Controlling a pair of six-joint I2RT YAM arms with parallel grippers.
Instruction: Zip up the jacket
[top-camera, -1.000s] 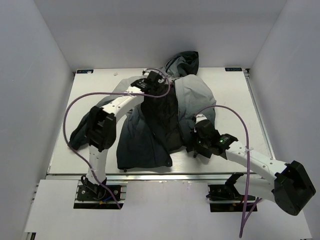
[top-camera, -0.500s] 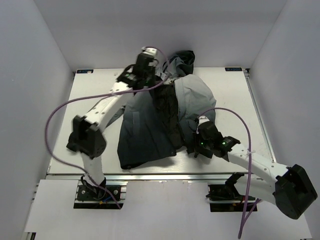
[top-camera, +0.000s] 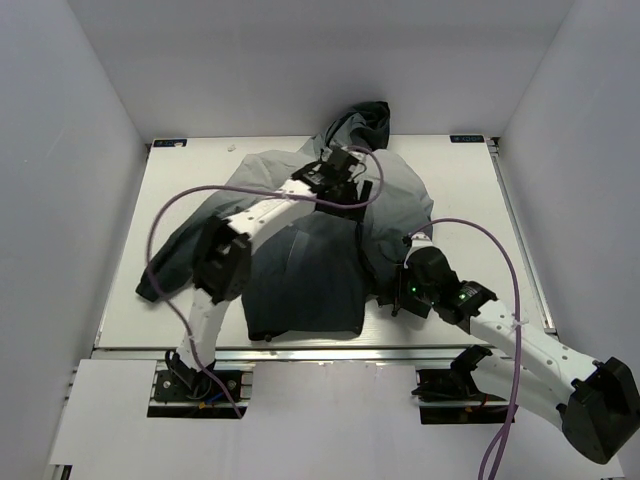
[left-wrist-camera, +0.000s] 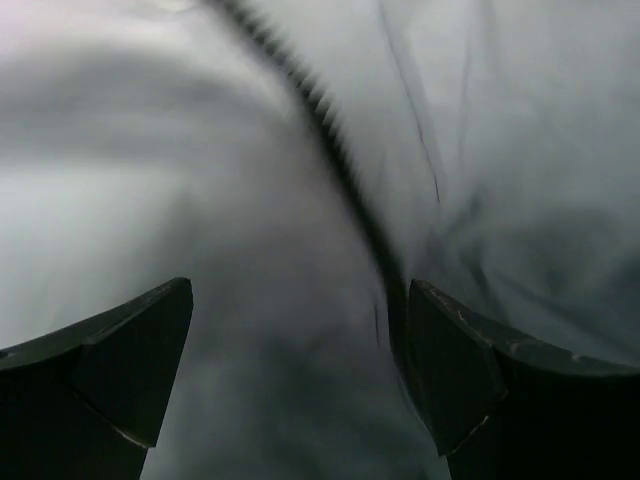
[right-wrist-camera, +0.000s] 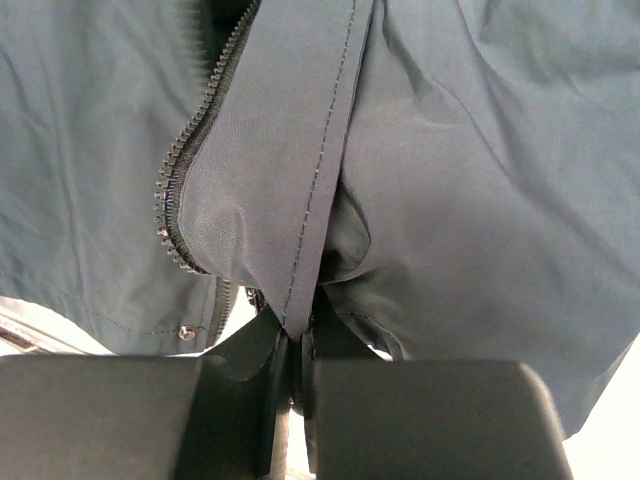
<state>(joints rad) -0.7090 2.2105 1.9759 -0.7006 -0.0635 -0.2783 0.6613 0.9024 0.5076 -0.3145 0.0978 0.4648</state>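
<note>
The jacket (top-camera: 300, 270) lies flat on the table, light grey at the shoulders and dark at the hem, with its hood (top-camera: 362, 120) at the far edge. My left gripper (top-camera: 345, 163) hovers open over the upper chest. In the left wrist view the dark zipper (left-wrist-camera: 330, 120) runs between the spread fingers (left-wrist-camera: 110, 360) across grey fabric, and nothing is held. My right gripper (top-camera: 398, 296) is at the hem's right corner. In the right wrist view it (right-wrist-camera: 298, 375) is shut on the front flap's edge, beside the zipper teeth (right-wrist-camera: 185, 180).
The white table (top-camera: 470, 200) is enclosed by white walls on three sides. The jacket's left sleeve (top-camera: 170, 265) trails toward the table's left edge. Purple cables loop over both arms, and a metal snap (right-wrist-camera: 186, 332) sits near the hem.
My left gripper lifted the left front panel, carried it rightward over the black lining and opened, letting it go. The jacket front now lies closed over. The right gripper kept its hold.
</note>
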